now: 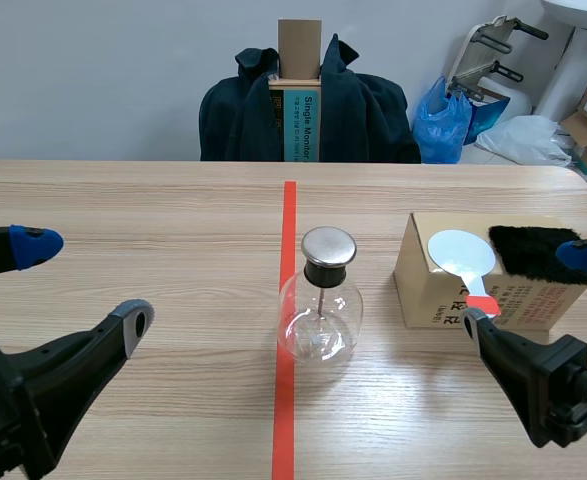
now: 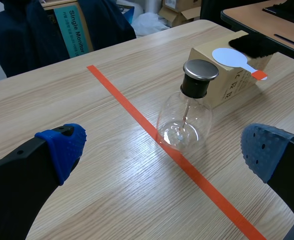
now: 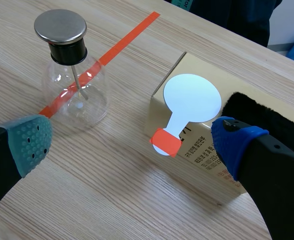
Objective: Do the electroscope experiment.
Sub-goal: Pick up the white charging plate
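Note:
The electroscope (image 1: 320, 298) (image 2: 187, 107) (image 3: 72, 70), a clear glass flask with a round metal cap and a thin rod inside, stands upright on the red tape line at mid-table. To its right a cardboard box (image 1: 423, 282) (image 3: 207, 160) carries a white round paddle (image 1: 461, 255) (image 2: 230, 57) (image 3: 192, 100) with a red-taped handle, and a black fur pad (image 1: 535, 252) (image 3: 272, 122). My left gripper (image 1: 83, 285) (image 2: 162, 150) stands open at the table's left, well short of the flask. My right gripper (image 1: 533, 290) (image 3: 131, 137) is open near the box, just before the paddle's handle, holding nothing.
Across the table a chair draped with a dark jacket (image 1: 308, 105) holds a tall box (image 1: 300, 80). Bags and boxes (image 1: 518, 120) sit on the floor at the back right. Bare wooden tabletop (image 1: 153, 230) lies around the flask.

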Tool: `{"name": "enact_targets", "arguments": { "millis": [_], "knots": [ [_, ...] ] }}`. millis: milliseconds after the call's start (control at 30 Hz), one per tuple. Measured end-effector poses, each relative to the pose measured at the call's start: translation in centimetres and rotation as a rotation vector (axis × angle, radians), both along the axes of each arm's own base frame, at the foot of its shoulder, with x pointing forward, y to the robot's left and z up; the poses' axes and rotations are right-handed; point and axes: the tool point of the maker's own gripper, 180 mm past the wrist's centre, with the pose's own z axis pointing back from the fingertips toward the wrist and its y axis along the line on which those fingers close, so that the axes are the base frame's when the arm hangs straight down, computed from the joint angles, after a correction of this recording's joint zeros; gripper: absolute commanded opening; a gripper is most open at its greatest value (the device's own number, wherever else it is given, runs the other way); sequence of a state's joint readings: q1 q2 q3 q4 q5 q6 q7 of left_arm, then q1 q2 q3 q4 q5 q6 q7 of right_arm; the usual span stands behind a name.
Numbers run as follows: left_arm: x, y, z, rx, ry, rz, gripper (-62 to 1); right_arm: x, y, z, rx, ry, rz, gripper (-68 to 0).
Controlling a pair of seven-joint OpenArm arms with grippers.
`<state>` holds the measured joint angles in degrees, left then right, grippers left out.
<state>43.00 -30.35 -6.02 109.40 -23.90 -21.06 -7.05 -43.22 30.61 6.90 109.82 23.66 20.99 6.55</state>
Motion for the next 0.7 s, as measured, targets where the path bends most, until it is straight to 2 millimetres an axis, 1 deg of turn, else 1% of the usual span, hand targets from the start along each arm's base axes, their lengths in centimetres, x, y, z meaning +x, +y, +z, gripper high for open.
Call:
{"name": "enact_targets", "arguments": {
  "millis": [700],
  "knots": [
    [0.02,0.00,0.01,0.000,-0.001,0.000,1.4,0.01,0.00,0.03,0.005,0.000,-0.002,0.4]
  ]
}}
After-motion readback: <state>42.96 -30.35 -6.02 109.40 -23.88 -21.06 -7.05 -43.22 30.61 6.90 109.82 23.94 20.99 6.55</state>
